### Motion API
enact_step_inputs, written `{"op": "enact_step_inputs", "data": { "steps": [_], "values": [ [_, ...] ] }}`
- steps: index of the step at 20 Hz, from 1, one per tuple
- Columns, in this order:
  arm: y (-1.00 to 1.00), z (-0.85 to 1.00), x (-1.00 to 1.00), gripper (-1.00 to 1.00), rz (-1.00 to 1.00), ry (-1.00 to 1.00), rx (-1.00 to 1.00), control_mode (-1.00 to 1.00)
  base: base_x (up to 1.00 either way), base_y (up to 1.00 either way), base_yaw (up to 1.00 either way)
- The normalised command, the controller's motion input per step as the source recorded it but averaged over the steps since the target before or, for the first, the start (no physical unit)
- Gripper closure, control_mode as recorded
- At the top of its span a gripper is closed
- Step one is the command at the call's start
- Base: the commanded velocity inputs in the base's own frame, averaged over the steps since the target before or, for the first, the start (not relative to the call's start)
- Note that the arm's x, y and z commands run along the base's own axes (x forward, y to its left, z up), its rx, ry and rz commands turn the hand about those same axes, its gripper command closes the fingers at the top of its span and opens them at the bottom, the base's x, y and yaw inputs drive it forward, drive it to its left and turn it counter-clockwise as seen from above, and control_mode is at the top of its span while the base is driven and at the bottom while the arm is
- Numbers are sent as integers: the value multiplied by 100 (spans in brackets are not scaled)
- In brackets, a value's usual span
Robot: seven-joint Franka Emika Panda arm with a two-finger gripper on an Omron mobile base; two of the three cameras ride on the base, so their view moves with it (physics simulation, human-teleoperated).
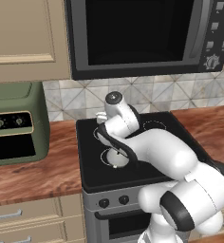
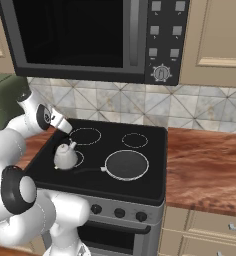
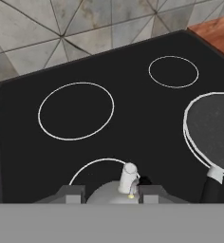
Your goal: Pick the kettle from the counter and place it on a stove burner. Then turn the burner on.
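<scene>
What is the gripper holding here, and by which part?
It cannot be told. The kettle sits on a front burner with the gripper around its top, possibly letting go.

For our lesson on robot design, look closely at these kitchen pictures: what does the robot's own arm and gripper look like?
The arm is made of smooth, rounded, glossy white segments, linked by dark grey to black joint rings and round end caps. A dark band curves along its forearm. No loose cables show. The gripper ends in two small, blocky dark grey fingertips.
</scene>
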Motion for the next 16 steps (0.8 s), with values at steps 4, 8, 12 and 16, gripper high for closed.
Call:
{"op": "enact_step_inputs", "data": {
  "steps": [4,8,12,16],
  "values": [
    [0,0,0,-100,0,0,0,-100,0,0,0],
    [0,-1,-16,-100,0,0,0,-100,0,0,0],
    [0,-27,-86,-100,0,2,0,-100,0,0,0],
    [0,-55,-100,-100,0,0,0,-100,0,0,0]
  ]
}}
